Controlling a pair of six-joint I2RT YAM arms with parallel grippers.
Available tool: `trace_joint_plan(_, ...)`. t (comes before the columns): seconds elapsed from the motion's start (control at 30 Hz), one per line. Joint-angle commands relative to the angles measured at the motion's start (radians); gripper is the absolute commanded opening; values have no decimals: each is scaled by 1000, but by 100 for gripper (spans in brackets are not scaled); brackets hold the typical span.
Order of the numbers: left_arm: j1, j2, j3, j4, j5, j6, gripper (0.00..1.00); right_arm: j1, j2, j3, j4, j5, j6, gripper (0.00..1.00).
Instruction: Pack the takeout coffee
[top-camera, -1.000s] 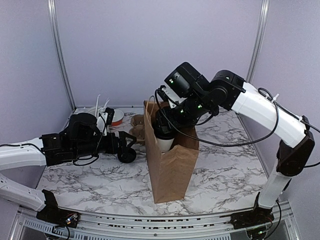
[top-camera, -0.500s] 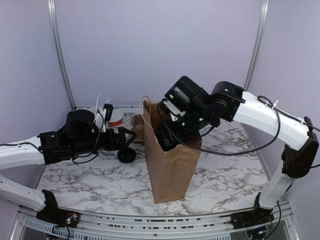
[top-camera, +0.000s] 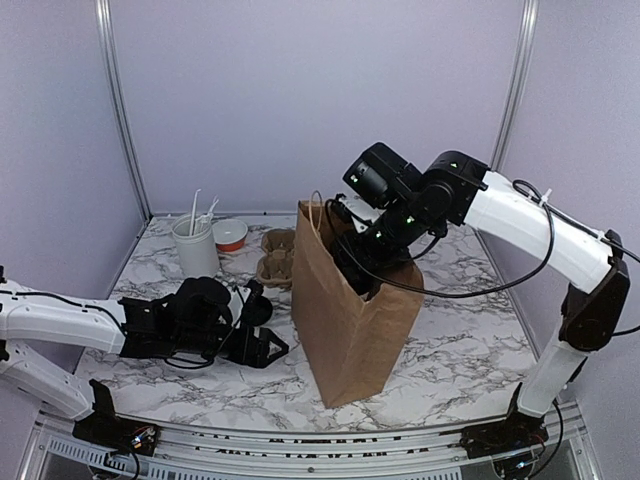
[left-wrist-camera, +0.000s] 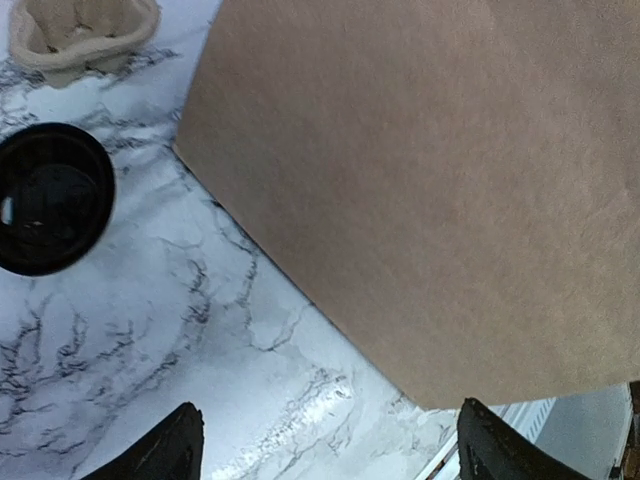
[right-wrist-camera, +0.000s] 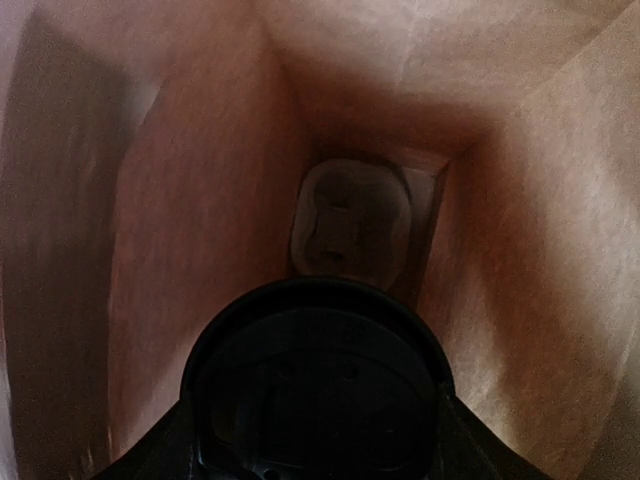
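Observation:
Looking down the right wrist view, the takeout coffee (right-wrist-camera: 318, 385) shows only its black dome lid, high inside the brown paper bag (right-wrist-camera: 200, 200). My right gripper (right-wrist-camera: 318, 445) is shut on it, one finger on each side. From above, the right gripper (top-camera: 362, 278) reaches into the mouth of the bag (top-camera: 350, 325) and the cup is hidden. A pulp cup holder (right-wrist-camera: 350, 225) lies on the bag's floor. My left gripper (top-camera: 262, 345) sits low over the table, left of the bag, open with nothing between its fingers (left-wrist-camera: 175, 452).
A loose black lid (left-wrist-camera: 50, 195) lies on the marble table (top-camera: 450, 330) beside the left gripper. At the back left stand a pulp carrier (top-camera: 278, 255), a white cup of utensils (top-camera: 195, 248) and a small red-rimmed bowl (top-camera: 231, 234).
The right gripper has sunk deeper into the bag with the cup. The left arm dropped toward the near table. The bag leans a little to the right.

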Motion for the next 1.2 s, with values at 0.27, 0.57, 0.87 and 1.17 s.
trace_joint_plan(0.27, -134, 244, 83, 154, 109, 25, 86, -55, 79, 158, -136, -31, -126, 57)
trace_joint_plan(0.57, -146, 283, 129, 185, 80, 6, 86, -54, 12, 33, -152, -52, -90, 56)
trace_joint_plan(0.87, -146, 277, 122, 185, 56, -2, 86, -52, -50, -130, -67, -79, -46, 56)
trace_joint_plan(1.17, -146, 269, 120, 185, 39, 2, 86, -47, -49, -195, -41, -94, -43, 56)
